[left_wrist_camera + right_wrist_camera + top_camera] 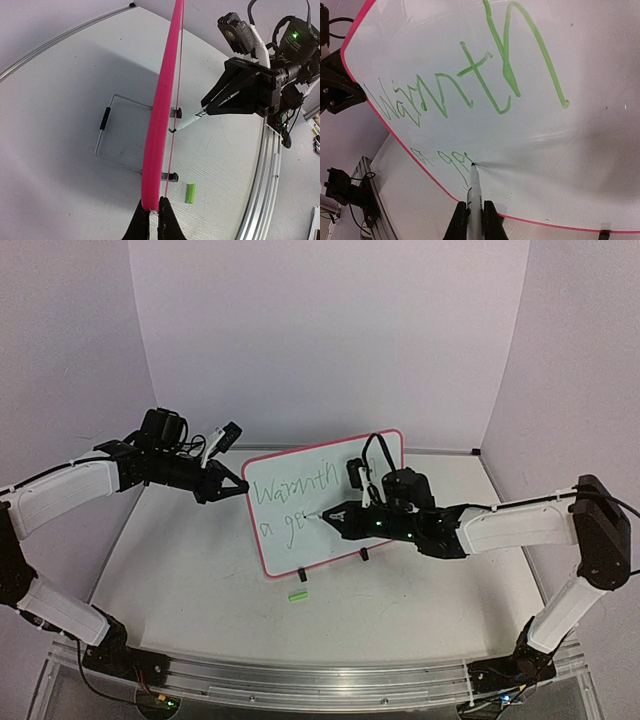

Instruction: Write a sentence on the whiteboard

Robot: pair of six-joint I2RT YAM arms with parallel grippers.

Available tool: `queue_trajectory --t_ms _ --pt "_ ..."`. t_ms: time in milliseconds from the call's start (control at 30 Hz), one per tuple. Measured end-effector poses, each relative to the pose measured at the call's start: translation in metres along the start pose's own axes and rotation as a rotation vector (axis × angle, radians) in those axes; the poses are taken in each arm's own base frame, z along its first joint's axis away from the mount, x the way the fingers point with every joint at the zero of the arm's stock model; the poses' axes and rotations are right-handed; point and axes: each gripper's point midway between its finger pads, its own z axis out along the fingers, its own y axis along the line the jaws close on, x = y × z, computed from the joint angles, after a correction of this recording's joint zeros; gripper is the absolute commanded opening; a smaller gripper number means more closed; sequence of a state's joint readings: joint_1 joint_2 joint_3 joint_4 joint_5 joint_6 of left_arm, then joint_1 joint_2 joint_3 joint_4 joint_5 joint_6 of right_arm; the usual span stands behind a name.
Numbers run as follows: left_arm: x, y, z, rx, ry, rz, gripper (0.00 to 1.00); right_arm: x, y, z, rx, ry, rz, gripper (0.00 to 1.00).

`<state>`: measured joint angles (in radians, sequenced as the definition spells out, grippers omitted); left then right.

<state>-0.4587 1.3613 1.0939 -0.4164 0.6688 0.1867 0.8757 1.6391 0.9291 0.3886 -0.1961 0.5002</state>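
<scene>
The right gripper (475,216) was clenched on a white marker (473,187), the jaws pinching its barrel. The marker's long axis ran straight out from the jaws and its dark tip touched the whiteboard (300,540) on the lower line of writing. The left gripper (154,220) was clamped on the board's red-pink frame at its left edge.

The board stood upright on the table (180,570) between the two arms. Its white face was turned toward the arm bases and its long axis ran left to right.

The right wrist view showed the sentence (470,85) close up: green "Warmth" above, "a ge" below. From above, the right arm hid the end of the top line. Only the left wrist view showed the board edge-on, with a wire frame (120,135) lying on the table behind it. A green cap (190,193) lay in front of the board, apart from it.
</scene>
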Motion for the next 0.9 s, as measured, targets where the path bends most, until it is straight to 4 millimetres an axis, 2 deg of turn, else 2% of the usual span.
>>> queue_trajectory --t_ms 233,900 --pt "-0.0001 0.0003 0.0000 -0.002 0.000 0.000 0.00 0.0097 -0.0029 0.0040 0.003 0.031 0.005 0.00" --pt "-0.0001 0.0003 0.0001 -0.002 0.000 0.001 0.00 0.0047 -0.0015 0.0015 0.004 0.014 0.033 0.00"
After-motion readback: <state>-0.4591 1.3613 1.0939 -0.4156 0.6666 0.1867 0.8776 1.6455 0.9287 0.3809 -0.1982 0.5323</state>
